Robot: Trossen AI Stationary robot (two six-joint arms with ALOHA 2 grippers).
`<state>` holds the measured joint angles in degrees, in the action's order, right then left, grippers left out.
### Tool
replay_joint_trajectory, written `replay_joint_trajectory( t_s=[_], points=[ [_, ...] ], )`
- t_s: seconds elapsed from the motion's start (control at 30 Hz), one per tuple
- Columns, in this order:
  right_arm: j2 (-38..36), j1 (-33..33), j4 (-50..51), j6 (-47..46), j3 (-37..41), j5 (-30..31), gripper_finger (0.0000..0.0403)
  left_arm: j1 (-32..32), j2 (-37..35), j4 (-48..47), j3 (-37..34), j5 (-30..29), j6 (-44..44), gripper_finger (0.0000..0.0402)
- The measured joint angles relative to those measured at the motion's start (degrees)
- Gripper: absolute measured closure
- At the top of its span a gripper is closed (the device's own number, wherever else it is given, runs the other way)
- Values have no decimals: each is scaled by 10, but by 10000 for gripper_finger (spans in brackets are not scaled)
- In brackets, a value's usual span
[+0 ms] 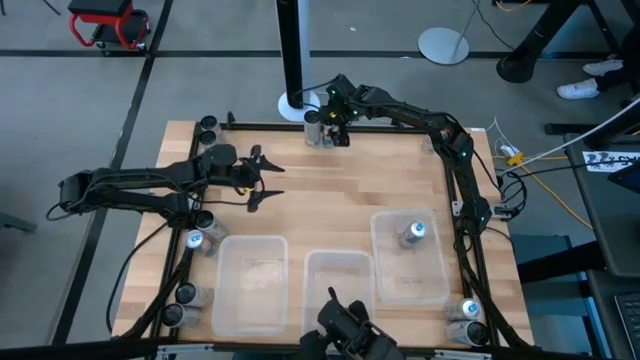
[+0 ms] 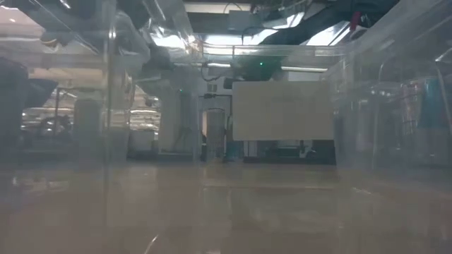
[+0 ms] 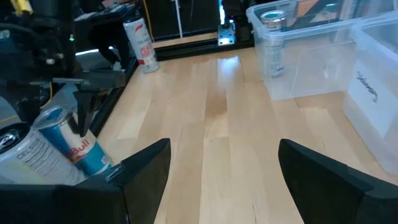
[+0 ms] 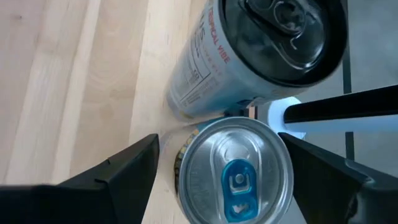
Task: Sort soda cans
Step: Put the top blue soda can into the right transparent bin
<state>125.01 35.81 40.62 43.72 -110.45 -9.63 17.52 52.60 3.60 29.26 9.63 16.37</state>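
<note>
Soda cans were distributed around the wooden table [image 1: 330, 190]: one silver-topped can [image 1: 416, 234] stood upright inside the right-hand clear bin [image 1: 384, 285], several stood along the left edge [image 1: 196, 240], and two stood at the far edge near the black post [image 1: 294, 50]. The right gripper [image 1: 333, 127] was positioned directly above that far pair, its fingers spread apart on either side of a silver-topped can with a blue tab [image 4: 233, 171], without contact being visible; a dark-topped can [image 4: 261, 43] was seen just beside it, touching or nearly so. The left gripper [image 1: 262, 180] was held over the bare left part of the table, fingers released and empty, with a blue-and-silver can [image 3: 71, 144] seen close beside it at the table's edge. Two further clear bins [image 1: 250, 285] were shown at the near edge.
</note>
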Motion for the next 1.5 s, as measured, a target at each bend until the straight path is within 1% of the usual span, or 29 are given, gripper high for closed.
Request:
replay_joint_trajectory(
  t_s=[0.07, 0.23, 0.3, 0.6, 0.8, 0.97, 1.2, 1.33, 1.5],
  points=[
    [0, 0, 0, 0, 0, 0, 97, -4, 0, 0, 0, 0, 2, 114],
    [0, -2, 1, 5, -5, -3, 158, -11, 0, 1, 0, 0, 6, 114],
    [0, -2, 4, 12, -9, -2, 171, -11, 0, 1, 0, 0, 6, 114],
    [-7, -2, 1, 18, -12, 1, 170, -11, 0, 1, 0, 0, 6, 114],
    [-42, -2, 0, 18, -13, 2, 169, -11, 0, 1, 0, 0, 4, 114],
    [-87, -2, 11, 24, -13, 2, 169, -11, 0, 1, 0, 0, 4, 114],
    [-167, -12, 74, 45, -13, 7, 169, -11, 0, 1, 0, 0, 3, 114],
    [-222, -30, 135, 47, -14, 32, 169, -11, 0, 1, 0, 0, 3, 114],
    [-287, -68, 220, 35, -14, 82, 169, -11, 0, 1, 0, 0, 1, 114]
  ],
)
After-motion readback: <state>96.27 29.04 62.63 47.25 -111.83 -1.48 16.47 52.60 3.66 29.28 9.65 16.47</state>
